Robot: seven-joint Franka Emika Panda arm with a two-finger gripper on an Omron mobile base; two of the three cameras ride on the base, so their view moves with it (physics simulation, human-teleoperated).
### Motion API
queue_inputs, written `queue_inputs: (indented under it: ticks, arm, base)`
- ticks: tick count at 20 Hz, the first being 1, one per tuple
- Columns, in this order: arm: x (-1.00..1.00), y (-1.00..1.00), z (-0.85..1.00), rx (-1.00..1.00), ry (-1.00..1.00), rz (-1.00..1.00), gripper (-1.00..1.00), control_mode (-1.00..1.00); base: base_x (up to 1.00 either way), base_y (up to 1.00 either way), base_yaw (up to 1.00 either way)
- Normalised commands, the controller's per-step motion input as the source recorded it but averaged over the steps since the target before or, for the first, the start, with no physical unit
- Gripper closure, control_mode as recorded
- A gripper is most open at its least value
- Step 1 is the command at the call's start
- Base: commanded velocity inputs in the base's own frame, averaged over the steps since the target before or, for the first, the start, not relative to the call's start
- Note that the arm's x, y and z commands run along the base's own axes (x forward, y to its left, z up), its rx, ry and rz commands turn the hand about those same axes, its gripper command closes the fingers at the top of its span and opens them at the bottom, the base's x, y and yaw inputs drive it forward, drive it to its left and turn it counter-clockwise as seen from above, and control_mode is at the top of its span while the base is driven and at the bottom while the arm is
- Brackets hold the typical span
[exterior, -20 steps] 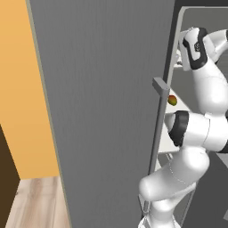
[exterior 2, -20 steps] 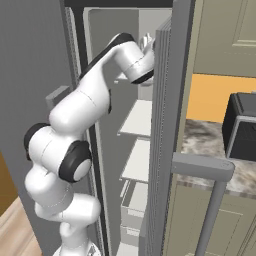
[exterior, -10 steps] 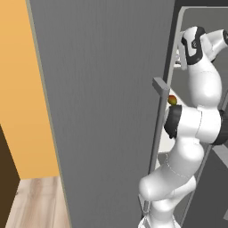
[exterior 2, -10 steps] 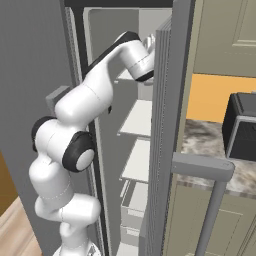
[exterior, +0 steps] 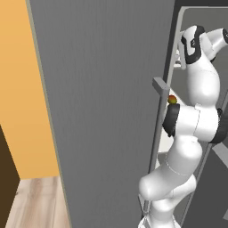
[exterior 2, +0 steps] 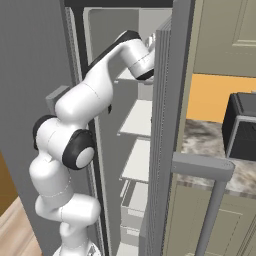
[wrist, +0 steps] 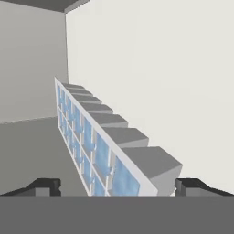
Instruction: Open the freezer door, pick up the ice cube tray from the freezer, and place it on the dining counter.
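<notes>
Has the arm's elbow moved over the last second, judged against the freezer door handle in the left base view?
Yes. The elbow has risen beside the freezer door handle, but is still well below its top bracket.

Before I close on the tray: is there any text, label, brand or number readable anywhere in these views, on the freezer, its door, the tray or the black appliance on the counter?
None: no words, labels, brands, numbers or signs.
freezer door: plain grey.
ice cube tray: unmarked.
freezer shelves: blank.
black appliance: no readable marking.

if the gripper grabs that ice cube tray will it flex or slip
The ice cube tray looks stiff: straight rims and moulded square cells, so little flex is likely. Its blue-filled cells hint at ice, so probably heavyish. Smooth walls may slip between the open gripper fingers.
</notes>
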Motion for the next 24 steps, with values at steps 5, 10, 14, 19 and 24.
queue_inputs:
  ticks: [5,10,14,19,24]
  arm:
    - [0.00,0.00,0.00,0.00,0.00,0.00,-1.00,-1.00]
    - [0.00,0.00,0.00,0.00,0.00,0.00,1.00,-1.00]
    - [0.00,0.00,0.00,0.00,0.00,0.00,1.00,-1.00]
    - [0.00,0.00,0.00,0.00,0.00,0.00,1.00,-1.00]
    - [0.00,0.00,0.00,0.00,0.00,0.00,1.00,-1.00]
  base:
    - [0.00,0.00,0.00]
    - [0.00,0.00,0.00]
    - [0.00,0.00,0.00]
    - [0.00,0.00,0.00]
    - [0.00,0.00,0.00]
